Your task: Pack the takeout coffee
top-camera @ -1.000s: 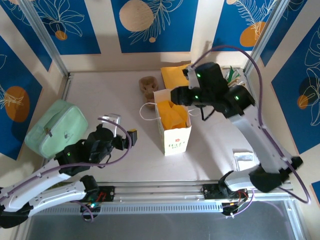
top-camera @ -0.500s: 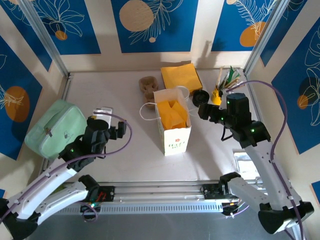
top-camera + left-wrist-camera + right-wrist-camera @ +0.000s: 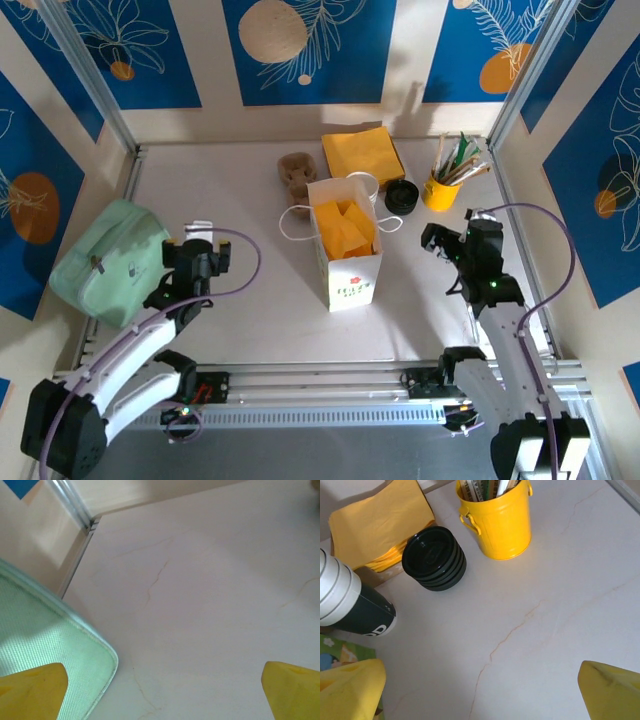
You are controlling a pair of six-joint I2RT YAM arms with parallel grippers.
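At the bag's (image 3: 345, 245) one o'clock sit cups (image 3: 342, 600) and lids (image 3: 434, 557); left end effector (image 3: 162, 692) and right end effector (image 3: 480, 695) gape empty.

The right gripper (image 3: 433, 241) has pulled back from above the white paper bag (image 3: 347, 270). It now hangs over the bare surface (image 3: 250, 190) to the right of the bag, nearer than the yellow cup (image 3: 440, 192). That cup and the black lids (image 3: 401, 196) are uncovered. The left gripper (image 3: 197, 243) has swung left, away from the bag, to beside the green pouch (image 3: 100, 265).
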